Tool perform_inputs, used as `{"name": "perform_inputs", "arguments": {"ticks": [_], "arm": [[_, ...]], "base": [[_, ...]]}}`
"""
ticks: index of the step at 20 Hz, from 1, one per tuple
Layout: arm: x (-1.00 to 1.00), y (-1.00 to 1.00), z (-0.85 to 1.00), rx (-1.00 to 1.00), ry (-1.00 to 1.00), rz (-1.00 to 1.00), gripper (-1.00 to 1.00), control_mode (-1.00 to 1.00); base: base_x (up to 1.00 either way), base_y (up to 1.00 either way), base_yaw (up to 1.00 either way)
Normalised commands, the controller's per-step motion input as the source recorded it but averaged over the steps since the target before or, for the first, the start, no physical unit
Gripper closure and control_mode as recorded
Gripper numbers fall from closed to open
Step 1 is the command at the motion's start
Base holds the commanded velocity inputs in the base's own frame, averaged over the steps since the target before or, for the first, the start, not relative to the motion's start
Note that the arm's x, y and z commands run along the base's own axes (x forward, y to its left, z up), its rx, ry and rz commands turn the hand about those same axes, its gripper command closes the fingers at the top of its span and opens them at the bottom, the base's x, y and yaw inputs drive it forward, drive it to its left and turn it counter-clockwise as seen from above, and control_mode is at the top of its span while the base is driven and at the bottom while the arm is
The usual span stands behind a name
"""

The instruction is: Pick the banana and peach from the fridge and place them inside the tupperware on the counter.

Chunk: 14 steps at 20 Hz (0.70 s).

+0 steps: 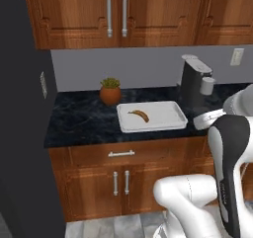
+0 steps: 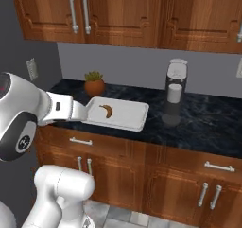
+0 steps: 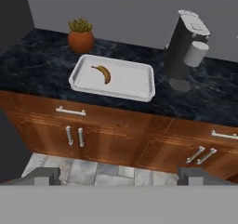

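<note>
1. Nearest us, our claw [image 3: 118,175] hangs wide and holds nothing; its two dark tips sit far apart at 6 o'clock of the hand view, well back from the counter and out over the grey floor tiles.
2. Next come the brown cabinets [image 3: 93,135] with silver handles, under the dark marbled counter [image 3: 37,69].
3. On that counter, the white tupperware [image 3: 139,81] lies flat near the front edge. The banana [image 3: 103,73] rests inside it, toward the tray's 10 o'clock part, touching the floor of the tray.
4. Just behind the tray's 11 o'clock corner stands a terracotta plant pot [image 3: 81,40]; at the tray's 2 o'clock stands a dark coffee machine [image 3: 185,46]. Both are apart from the tray.
5. At 9 o'clock of the left base view rises a grey room wall; we cannot see the fridge, nor can we spot the peach.
6. We judge the banana half done and the peach half still to do. Our next move calls for turning toward the fridge, reaching its shelves, finding the peach and closing our claw round it.
</note>
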Motion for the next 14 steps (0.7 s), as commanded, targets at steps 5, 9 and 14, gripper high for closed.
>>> {"name": "perform_inputs", "arguments": {"ticks": [5,9,14], "arm": [[0.0,0.0,0.0,0.0,0.0,0.0,-1.0,1.0],[0.0,0.0,0.0,0.0,0.0,0.0,-1.0,1.0],[0.0,0.0,0.0,0.0,0.0,0.0,-1.0,1.0]], "base": [[-0.72,-0.96,-0.05],[-0.11,-1.0,-0.01],[0.0,-0.91,0.0]]}}
